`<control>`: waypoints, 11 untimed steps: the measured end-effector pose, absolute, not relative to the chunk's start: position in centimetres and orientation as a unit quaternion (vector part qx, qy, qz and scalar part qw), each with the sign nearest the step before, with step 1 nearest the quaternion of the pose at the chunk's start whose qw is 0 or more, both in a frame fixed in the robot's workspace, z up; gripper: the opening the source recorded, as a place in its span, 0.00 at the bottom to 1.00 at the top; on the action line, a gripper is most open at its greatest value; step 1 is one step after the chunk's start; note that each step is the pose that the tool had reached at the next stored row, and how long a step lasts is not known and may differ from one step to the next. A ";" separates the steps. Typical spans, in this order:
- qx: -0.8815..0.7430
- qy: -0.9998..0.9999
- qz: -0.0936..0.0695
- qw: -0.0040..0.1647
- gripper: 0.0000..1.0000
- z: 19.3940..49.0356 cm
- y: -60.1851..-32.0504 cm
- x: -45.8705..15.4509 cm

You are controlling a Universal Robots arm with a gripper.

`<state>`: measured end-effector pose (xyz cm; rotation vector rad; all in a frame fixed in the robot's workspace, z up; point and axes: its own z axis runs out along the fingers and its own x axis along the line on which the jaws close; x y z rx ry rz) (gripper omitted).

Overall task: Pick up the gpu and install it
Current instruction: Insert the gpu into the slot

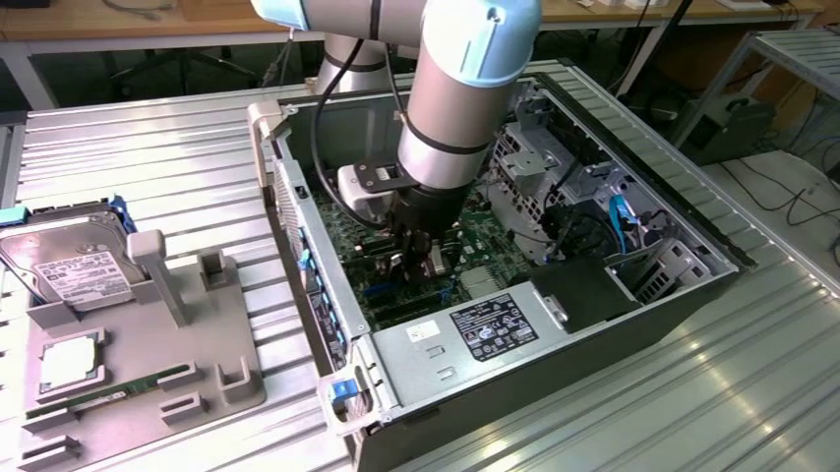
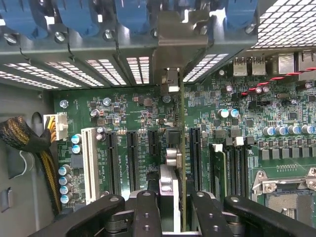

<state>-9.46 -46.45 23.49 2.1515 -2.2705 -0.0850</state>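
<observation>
My gripper (image 1: 417, 254) reaches down inside the open computer case (image 1: 656, 187), just above the green motherboard (image 1: 486, 261). In the wrist view its black fingers (image 2: 148, 210) are shut on the gpu (image 2: 181, 148), which shows edge-on as a thin upright card. The card's silver bracket (image 2: 171, 37) lies against the case's rear slot openings. The card stands between two black expansion slots (image 2: 195, 158), with its lower edge close to the board. Whether it sits in a slot is hidden.
A silver hard drive (image 1: 73, 270), a processor (image 1: 69, 359) and a green memory stick (image 1: 112, 393) rest on a grey fixture (image 1: 216, 354) at the exterior view's left. The power supply (image 1: 493, 324) fills the case's near end. A braided cable (image 2: 19, 136) runs along the case wall.
</observation>
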 end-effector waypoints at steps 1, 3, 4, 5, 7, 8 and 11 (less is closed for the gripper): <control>0.688 -0.726 -0.027 0.006 0.29 23.5 -46.4 -9.5; 0.687 -0.726 -0.027 0.006 0.29 23.5 -46.4 -9.5; 0.687 -0.726 -0.027 0.006 0.29 23.4 -46.4 -9.5; 0.687 -0.726 -0.027 0.006 0.29 23.4 -46.3 -9.5; 0.687 -0.726 -0.027 0.006 0.29 23.4 -46.2 -9.5; 0.687 -0.726 -0.027 0.006 0.29 23.4 -46.2 -9.5; 0.687 -0.726 -0.027 0.006 0.29 23.3 -46.2 -9.6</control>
